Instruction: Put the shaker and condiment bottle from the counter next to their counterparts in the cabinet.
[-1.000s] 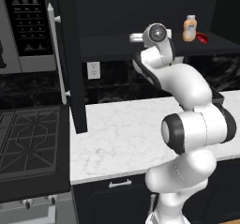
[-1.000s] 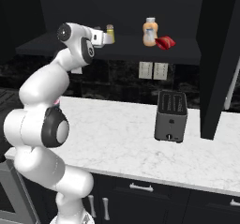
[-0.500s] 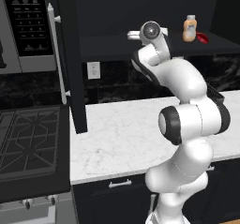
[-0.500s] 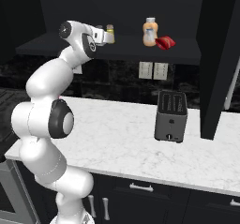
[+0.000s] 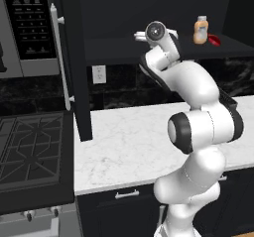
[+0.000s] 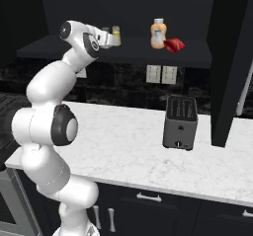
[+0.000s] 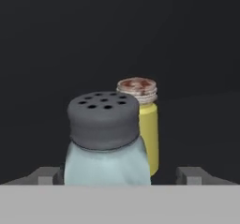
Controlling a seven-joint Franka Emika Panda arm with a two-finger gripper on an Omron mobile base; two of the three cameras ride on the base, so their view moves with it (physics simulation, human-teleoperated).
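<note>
On the cabinet (image 6: 59,50) shelf, your gripper (image 7: 121,176) seems released, fingertips (image 7: 47,175) apart from the glassy pale-blue shaker (image 7: 107,145) with its perforated dark cap, just before the yellow shaker (image 7: 145,124).

Pale blue shaker (image 7: 107,164) w/ grey top; yellow shaker (image 7: 148,134); orange bottle (image 6: 174,45).

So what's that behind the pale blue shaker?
A yellow shaker stands right behind the blue shaker, on the dark cabinet shelf. The blue one covers its left side and base.
</note>
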